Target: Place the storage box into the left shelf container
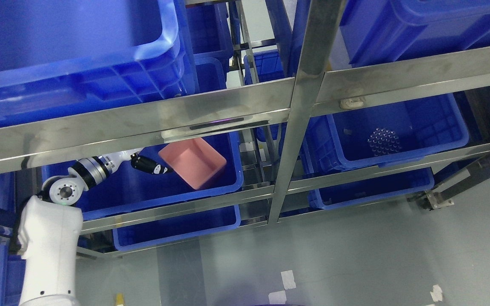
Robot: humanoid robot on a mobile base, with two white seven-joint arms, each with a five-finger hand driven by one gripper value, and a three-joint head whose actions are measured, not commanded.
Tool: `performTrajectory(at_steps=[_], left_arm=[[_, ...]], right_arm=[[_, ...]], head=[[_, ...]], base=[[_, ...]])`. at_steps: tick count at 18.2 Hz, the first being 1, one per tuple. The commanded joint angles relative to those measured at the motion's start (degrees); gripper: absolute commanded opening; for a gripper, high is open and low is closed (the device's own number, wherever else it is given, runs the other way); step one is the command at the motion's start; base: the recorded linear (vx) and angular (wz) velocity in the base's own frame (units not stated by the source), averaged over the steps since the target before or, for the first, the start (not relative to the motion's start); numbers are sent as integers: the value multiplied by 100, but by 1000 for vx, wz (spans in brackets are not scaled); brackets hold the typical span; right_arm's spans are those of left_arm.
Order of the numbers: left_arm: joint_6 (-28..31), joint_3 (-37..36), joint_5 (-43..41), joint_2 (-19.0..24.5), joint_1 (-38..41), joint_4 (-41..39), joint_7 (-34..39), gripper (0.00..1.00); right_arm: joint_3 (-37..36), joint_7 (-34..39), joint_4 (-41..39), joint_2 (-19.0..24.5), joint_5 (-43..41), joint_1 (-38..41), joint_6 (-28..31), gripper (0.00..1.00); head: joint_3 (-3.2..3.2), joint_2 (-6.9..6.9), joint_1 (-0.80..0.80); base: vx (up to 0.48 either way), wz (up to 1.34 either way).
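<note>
Pink storage box (194, 162) in the left shelf container (143, 193).

The open-topped, rectangular, plain pink plastic box is tilted, with the open left hand's dark fingers beside its left edge, inside the blue crate under the steel shelf rail (143, 123).

Left arm extended, right arm out of frame.
Left hand (149, 165) reaches toward 2 o'clock from the lower-left corner, wrist bent, dark fingers open.

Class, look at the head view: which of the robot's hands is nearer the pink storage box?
Left. The left hand is beside the pink storage box, in the blue container on the left of the shelf. The right hand is out of view.
</note>
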Motion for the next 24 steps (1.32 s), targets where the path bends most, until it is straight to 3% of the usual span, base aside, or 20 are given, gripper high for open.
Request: performTrajectory(at_steps=[1, 3, 5, 8, 11, 15, 24], left_arm=[[259, 1000, 985, -904, 83, -270, 201, 99], [1089, 649, 2426, -904, 311, -733, 682, 99], [2022, 334, 3568, -904, 898, -1742, 1158, 99], [2658, -10, 4460, -904, 1734, -3237, 2025, 99], [2624, -300, 4471, -904, 2516, -4259, 3363, 99], [2063, -468, 4567, -904, 2967, -4208, 3435, 99], [2386, -468, 4567, -904, 3020, -4208, 3603, 100]], right_arm=[[0, -2, -100, -100, -123, -26, 1, 100], [0, -2, -100, -100, -123, -26, 1, 100], [0, -2, -100, -100, -123, -18, -8, 100], [0, -2, -100, -100, -123, -17, -8, 100], [0, -2, -100, -100, -123, -17, -8, 100], [0, -2, -100, -100, -123, -18, 1, 100], [-9, 6, -100, -100, -123, -26, 1, 100]], head=[[0, 0, 0], [0, 0, 0], [0, 0, 0], [0, 0, 0], [0, 0, 0], [0, 0, 0], [0, 0, 0]], base=[[0, 0], [0, 0], [1, -5], [0, 0], [0, 0], [0, 0], [0, 0]])
